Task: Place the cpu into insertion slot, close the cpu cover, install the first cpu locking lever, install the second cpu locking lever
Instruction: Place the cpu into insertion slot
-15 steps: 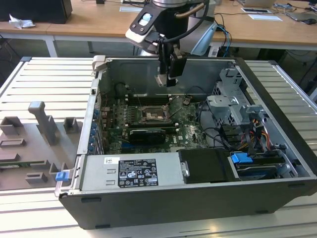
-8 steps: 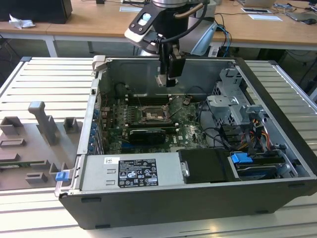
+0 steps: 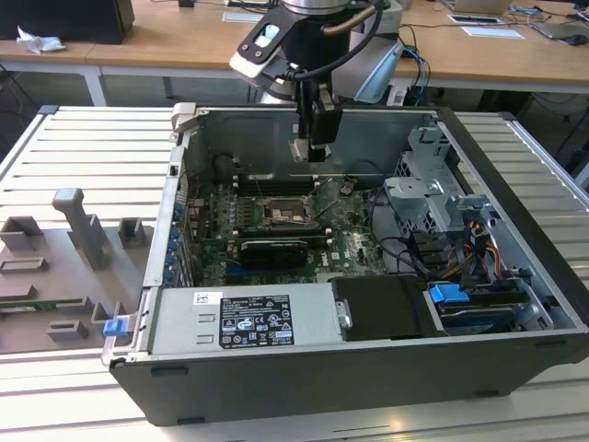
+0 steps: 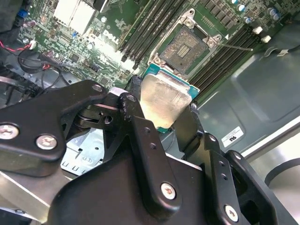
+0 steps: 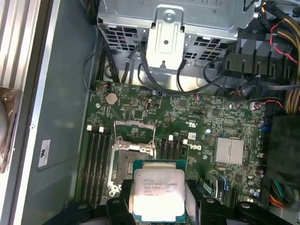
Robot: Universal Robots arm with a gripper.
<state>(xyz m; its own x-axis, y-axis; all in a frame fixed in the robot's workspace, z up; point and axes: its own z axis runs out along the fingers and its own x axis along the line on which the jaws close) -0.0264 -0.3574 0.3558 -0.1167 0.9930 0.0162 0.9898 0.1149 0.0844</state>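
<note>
My gripper [image 3: 309, 147] hangs over the open computer case, shut on the cpu [image 3: 301, 150]. Both wrist views show the cpu [image 4: 165, 99] [image 5: 159, 193] as a square chip with a silver top and green rim, clamped between two black fingers [image 4: 136, 91]. It is in the air above the motherboard, a short way off the insertion slot [image 3: 284, 215] [image 4: 189, 47] [image 5: 128, 165]. The slot lies bare, its grid of contacts showing. The cpu cover [image 5: 135, 123] stands tilted up at one edge of the slot. A thin locking lever [image 4: 236, 47] sticks out beside the slot.
Black memory slots [image 5: 96, 161] flank the slot on both sides. A silver heatsink [image 5: 229, 151] sits on the board. The drive cage [image 3: 428, 198] with cables [image 5: 140, 70] and the power supply [image 3: 244, 319] stand inside the case walls [image 3: 189, 124]. Grey fixtures [image 3: 78, 226] lie on the table at the exterior view's left.
</note>
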